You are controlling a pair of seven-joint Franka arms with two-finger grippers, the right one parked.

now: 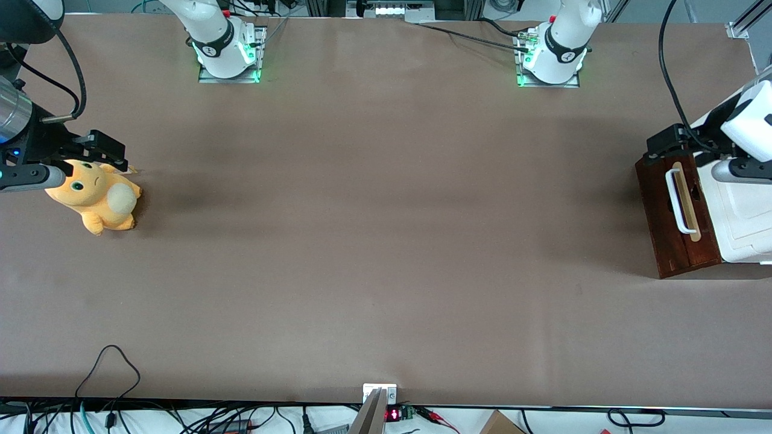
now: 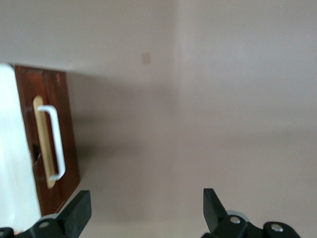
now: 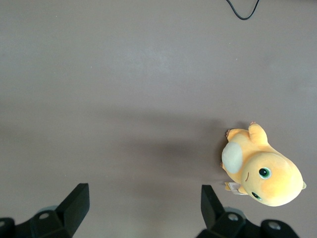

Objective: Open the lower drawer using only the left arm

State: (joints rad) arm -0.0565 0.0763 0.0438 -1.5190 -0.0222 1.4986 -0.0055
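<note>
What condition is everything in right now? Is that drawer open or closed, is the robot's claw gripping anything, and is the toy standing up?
Lower drawer: closed, dark wooden front flush with the cabinet, nothing gripping it.
White bar handle: free, untouched.
Left arm's gripper: open, empty, hovering above the table in front of the drawer.
White cabinet top: partly covered by the left arm.
Orange plush toy: lying on the table, toward the parked arm's end.
</note>
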